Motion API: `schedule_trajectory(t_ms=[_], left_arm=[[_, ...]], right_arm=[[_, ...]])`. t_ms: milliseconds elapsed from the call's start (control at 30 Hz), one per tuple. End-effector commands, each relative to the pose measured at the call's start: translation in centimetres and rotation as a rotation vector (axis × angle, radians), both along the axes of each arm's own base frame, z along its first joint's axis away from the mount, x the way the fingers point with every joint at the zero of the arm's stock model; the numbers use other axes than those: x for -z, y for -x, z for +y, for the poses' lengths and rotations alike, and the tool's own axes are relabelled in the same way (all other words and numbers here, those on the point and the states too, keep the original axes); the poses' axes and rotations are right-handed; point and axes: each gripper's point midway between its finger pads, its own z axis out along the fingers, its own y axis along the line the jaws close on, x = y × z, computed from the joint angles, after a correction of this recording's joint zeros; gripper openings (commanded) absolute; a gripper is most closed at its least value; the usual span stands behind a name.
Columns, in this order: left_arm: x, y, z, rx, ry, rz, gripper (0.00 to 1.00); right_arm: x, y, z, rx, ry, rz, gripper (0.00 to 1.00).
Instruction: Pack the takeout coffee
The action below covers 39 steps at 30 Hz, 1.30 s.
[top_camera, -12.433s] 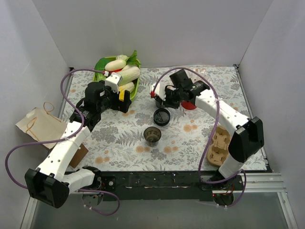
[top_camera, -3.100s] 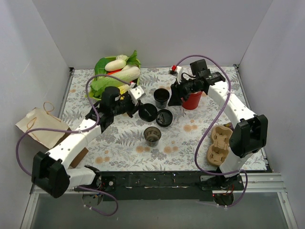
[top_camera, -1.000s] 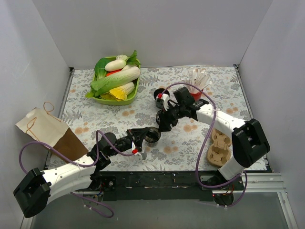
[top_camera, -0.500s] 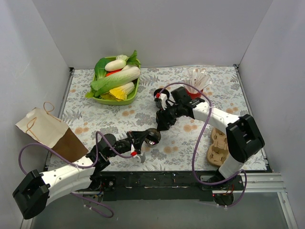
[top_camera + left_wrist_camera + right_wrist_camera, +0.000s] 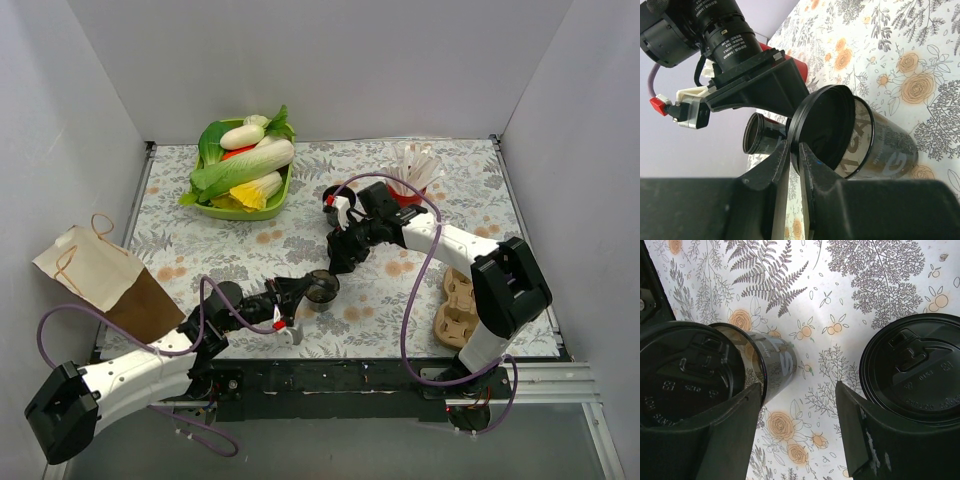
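The takeout coffee cup (image 5: 321,291) stands mid-table, dark and glossy with pale lettering (image 5: 885,145). A round black sip lid (image 5: 827,127) leans tilted on its rim. My left gripper (image 5: 794,150) is shut on that lid's edge, reaching in from the left (image 5: 303,292). In the right wrist view the lid (image 5: 685,375) covers most of the cup's mouth (image 5: 774,364). My right gripper (image 5: 800,432) hangs open just behind the cup (image 5: 340,258), with only tablecloth between its fingers.
A second black lid (image 5: 915,370) lies flat beneath the right gripper. Another open dark cup (image 5: 334,202) stands behind the right wrist. The red cup of white sticks (image 5: 412,178), tan carrier (image 5: 460,305), green vegetable tray (image 5: 281,196) and paper bag (image 5: 95,270) ring the work area.
The left gripper has carried the lid right onto the cup's rim, where it now leans. The right gripper has shifted slightly and opened.
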Motion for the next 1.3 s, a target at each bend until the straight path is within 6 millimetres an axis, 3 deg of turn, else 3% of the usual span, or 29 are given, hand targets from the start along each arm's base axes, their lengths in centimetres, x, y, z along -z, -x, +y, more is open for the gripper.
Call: schedule_trajectory(t_ms=[0,500,600,700,833,867,900,1000,1100,1267], left_arm=[[0.0,1.0,-0.1,0.044,-0.006,0.011,0.15],[0.9,2.2,-0.1,0.083,-0.025,0.080,0.26],[1.3,1.8,0.1,0.046,-0.016,0.141,0.26],[0.6,0.5,0.0,-0.054,0.055,0.309,0.28],[-1.0,-2.5,0.4,-0.288,0.191,0.584,0.47],[-2.7,-2.6,-0.1,-0.301,0.249,0.661,0.57],[-2.0,-2.5,0.0,-0.328,0.231,0.730,0.62],[-3.2,-1.6,-0.4,-0.323,0.288,0.855,0.77],[-3.0,-0.5,-0.3,-0.293,0.267,0.904,0.79],[0.0,-0.5,1.8,-0.430,0.243,0.984,0.79]], right_arm=[[-1.2,-1.0,0.8,-0.003,-0.021,-0.038,0.69],[-1.4,-1.3,1.0,-0.003,-0.025,-0.043,0.69],[-1.6,-1.3,1.1,-0.006,-0.027,-0.042,0.69],[-2.1,-1.5,1.2,-0.012,-0.037,-0.054,0.69],[-2.5,-1.3,1.2,-0.017,-0.040,-0.058,0.70],[-2.5,-1.3,1.1,-0.021,-0.041,-0.060,0.69],[-2.6,-1.2,1.2,-0.025,-0.042,-0.062,0.70],[-2.7,-1.0,1.0,-0.030,-0.040,-0.063,0.70],[-2.9,-0.6,1.1,-0.041,-0.039,-0.061,0.69],[-3.9,-0.2,1.5,-0.062,-0.046,-0.068,0.70]])
